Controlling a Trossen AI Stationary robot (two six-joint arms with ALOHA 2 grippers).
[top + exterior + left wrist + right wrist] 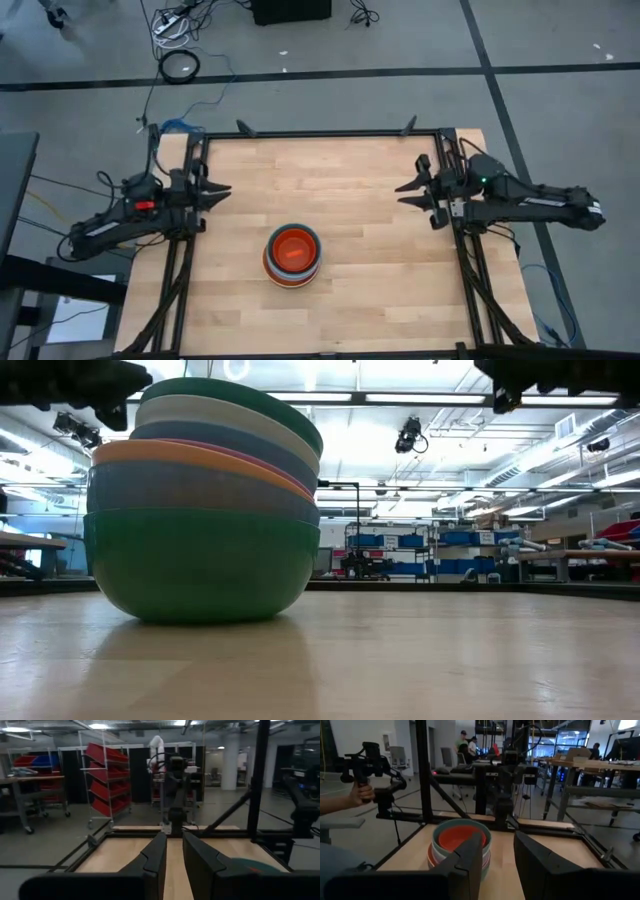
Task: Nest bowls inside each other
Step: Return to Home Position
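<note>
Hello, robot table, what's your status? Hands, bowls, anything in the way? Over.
Left hand open, empty, at the left side. Right hand open, empty, at the right side. Bowls nested in one stack between them. Nothing blocking.

From above, the stack of bowls (293, 256) shows only the top orange bowl (293, 246) and a few rims. The other bowls sit hidden inside. In the left wrist view, only a small part of the stack shows. The low view's top edge cuts off the dark arm parts (560, 375). A person's arm (335, 804) runs off the right wrist view's edge.
</note>
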